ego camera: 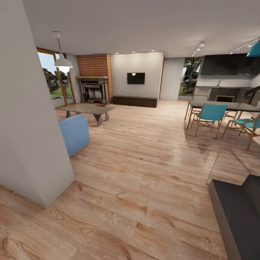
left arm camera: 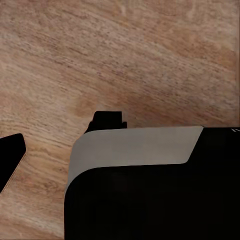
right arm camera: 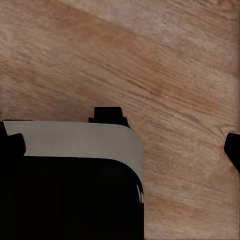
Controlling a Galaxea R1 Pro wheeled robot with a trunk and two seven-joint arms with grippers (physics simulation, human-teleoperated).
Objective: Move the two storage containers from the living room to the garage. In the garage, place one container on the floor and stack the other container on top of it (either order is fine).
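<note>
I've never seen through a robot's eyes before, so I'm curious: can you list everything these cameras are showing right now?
Floor: one, light wood planks, across the whole room.
Wall corner: one, grey-white, close at left.
Sofa end: one, blue, behind that corner.
Low table: one, beige-grey, beyond the sofa; something small and red on it, too small to identify.
Fireplace: one, red brick, far left.
Pendant lamps: two, one white, hanging at left, one teal, at the top right edge.
Television: one, black, on the far wall.
Dining table: one, dark, at right.
Chairs: at least two, teal on wood, around it.
Kitchen cabinets: dark, far right.
Left end effector: black, over bare wood floor.
Right end effector: black, over bare wood floor.
</note>
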